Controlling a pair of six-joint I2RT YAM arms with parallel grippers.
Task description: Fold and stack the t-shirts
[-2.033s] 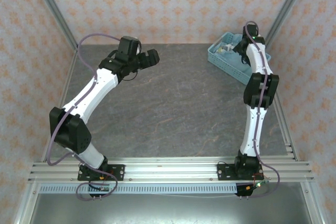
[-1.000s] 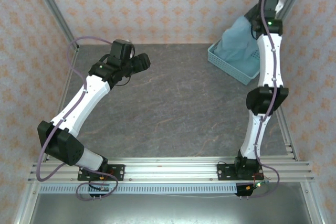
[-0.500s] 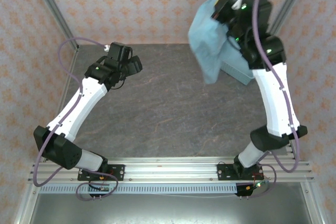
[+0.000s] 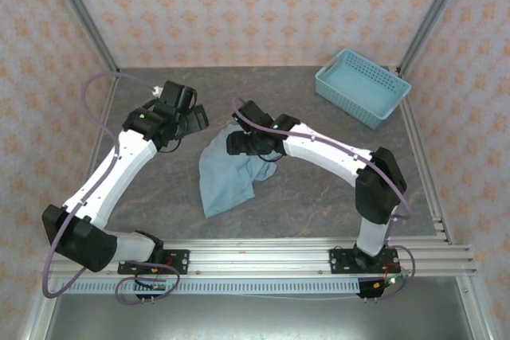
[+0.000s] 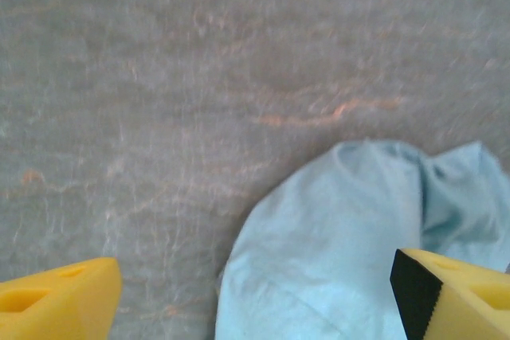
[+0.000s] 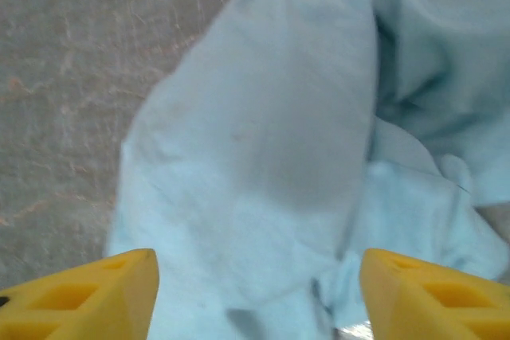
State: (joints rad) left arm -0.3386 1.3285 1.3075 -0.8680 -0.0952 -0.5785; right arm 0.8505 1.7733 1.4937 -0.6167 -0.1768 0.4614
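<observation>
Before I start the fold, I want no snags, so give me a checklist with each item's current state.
1. T-shirt on the table, outside the basket: ok.
2. Right gripper open, fingers apart above the cloth: ok.
3. Left gripper open, over the shirt's edge: ok.
4. Shirt lying flat: not ok, it is crumpled, with bunched folds.
5. Which face is up: cannot tell, no lettering shows.
</observation>
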